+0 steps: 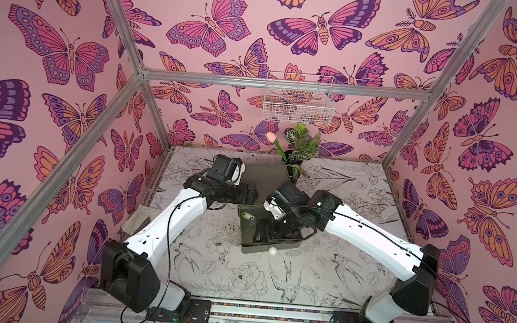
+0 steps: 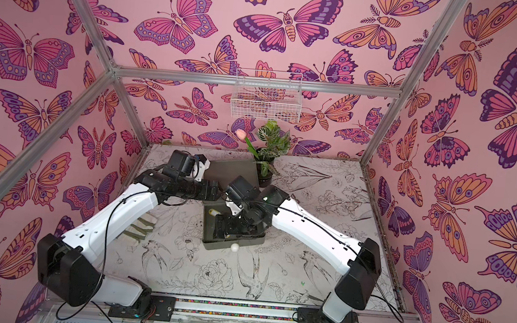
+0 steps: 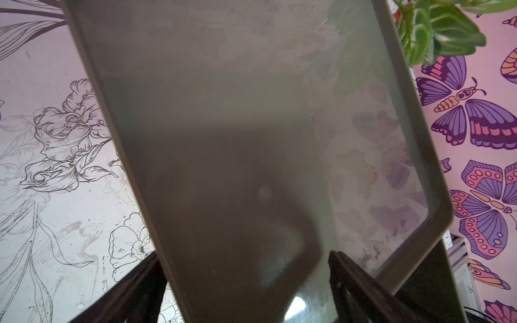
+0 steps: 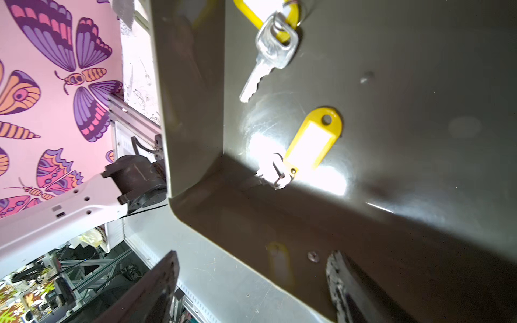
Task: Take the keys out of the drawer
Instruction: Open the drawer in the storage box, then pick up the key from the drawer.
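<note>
Lying on the drawer (image 4: 419, 117) floor, just ahead of the spread fingers of the right gripper (image 4: 253, 254), are 2 keys (image 4: 312, 141) with yellow tags. The left gripper (image 3: 243, 256) fingers straddle the cabinet top (image 3: 223, 125); whether they clamp it, I cannot tell.

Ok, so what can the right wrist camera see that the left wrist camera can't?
Only the right wrist view: the inside of the open drawer, holding a silver key on a yellow tag and a second yellow tag on a ring, plus the left arm.
Only the left wrist view: the cabinet top and green plant leaves.
Both: the pink butterfly wall, and each arm's own pincer, the right pincer and the left pincer, fingers spread apart.
</note>
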Motion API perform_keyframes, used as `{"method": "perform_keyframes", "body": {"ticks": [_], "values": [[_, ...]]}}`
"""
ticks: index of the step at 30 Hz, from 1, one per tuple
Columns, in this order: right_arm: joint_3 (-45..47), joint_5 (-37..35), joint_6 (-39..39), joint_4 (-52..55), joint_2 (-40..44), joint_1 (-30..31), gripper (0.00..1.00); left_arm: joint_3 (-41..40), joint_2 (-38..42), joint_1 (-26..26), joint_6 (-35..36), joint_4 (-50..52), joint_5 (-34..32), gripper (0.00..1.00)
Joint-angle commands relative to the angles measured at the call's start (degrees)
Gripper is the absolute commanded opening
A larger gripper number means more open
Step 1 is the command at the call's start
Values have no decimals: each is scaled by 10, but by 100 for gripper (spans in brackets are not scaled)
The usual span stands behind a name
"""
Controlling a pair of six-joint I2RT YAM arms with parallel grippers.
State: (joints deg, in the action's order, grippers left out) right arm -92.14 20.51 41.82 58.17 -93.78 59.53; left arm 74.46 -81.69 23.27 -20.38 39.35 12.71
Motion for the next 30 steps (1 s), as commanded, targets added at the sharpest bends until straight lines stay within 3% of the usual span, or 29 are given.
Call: {"method": "perform_keyframes", "body": {"ticks": [1, 14, 22, 30], "values": [[22, 25, 15, 24, 9, 11, 86, 7, -10, 5, 13, 14, -3, 94], [5, 5, 7, 42, -18, 13, 87, 16, -43, 5, 31, 16, -1, 95], [-43, -190, 4, 61, -34, 22, 83, 0, -10, 5, 11, 4, -8, 95], [-68, -233, -8, 13, -47, 34, 82, -43, 37, 5, 2, -23, -18, 94]]}}
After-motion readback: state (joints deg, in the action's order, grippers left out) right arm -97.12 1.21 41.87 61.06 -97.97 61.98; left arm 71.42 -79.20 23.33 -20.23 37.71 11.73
